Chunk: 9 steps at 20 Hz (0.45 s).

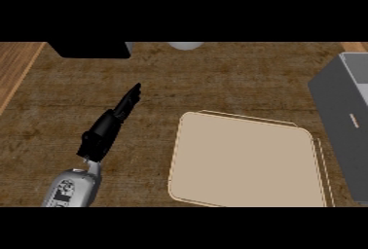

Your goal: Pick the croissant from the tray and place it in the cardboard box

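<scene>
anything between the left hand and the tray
Nothing but a bare strip of counter. The head view shows the left hand apart from the tray, with only wood between them.

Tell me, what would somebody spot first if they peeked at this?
The big tan tray fills the lower right of the brown counter, with no croissant on it. To its left the robot's black left hand points up the view, fingers straight. A grey box sits at the right edge.

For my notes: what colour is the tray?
The tray is pale beige, seen in the head view.
</scene>
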### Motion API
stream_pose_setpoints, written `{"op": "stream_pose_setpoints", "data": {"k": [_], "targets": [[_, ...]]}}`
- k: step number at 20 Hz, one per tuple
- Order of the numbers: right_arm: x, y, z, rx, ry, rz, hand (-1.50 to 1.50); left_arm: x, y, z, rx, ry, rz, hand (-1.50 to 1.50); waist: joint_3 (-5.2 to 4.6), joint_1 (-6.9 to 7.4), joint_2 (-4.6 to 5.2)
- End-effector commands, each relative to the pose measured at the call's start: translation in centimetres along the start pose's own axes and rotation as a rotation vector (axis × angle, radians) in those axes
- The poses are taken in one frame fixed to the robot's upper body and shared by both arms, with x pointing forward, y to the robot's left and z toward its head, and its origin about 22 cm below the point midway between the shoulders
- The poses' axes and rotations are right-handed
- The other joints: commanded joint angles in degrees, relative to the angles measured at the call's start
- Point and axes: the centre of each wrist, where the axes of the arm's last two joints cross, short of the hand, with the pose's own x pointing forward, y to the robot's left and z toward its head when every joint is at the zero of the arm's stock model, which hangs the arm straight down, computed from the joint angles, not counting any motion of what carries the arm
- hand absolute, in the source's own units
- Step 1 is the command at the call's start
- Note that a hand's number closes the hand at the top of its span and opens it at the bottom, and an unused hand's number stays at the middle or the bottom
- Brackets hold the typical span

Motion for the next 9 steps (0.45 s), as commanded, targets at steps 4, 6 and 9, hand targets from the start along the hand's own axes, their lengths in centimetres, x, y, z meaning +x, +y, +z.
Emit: {"op": "stream_pose_setpoints", "data": {"k": [4,6,9], "targets": [[-1.4,-1.7,0.0,-0.240,-0.076,-0.396,-1.50,-1.2,0.3,1.1,0.008,0.005,-0.006,0.00,0.02,-0.75,-0.09],[-2.1,-3.2,0.5,-0.264,-0.074,-0.499,-1.50,-1.1,0.5,0.4,0.010,0.006,-0.012,0.00,0.05,-0.83,0.14],[-4.7,-5.9,3.5,-0.306,-0.060,-0.572,-1.50,-0.3,0.8,1.0,-0.003,0.013,0.018,0.00,0.11,-0.52,0.03]]}}
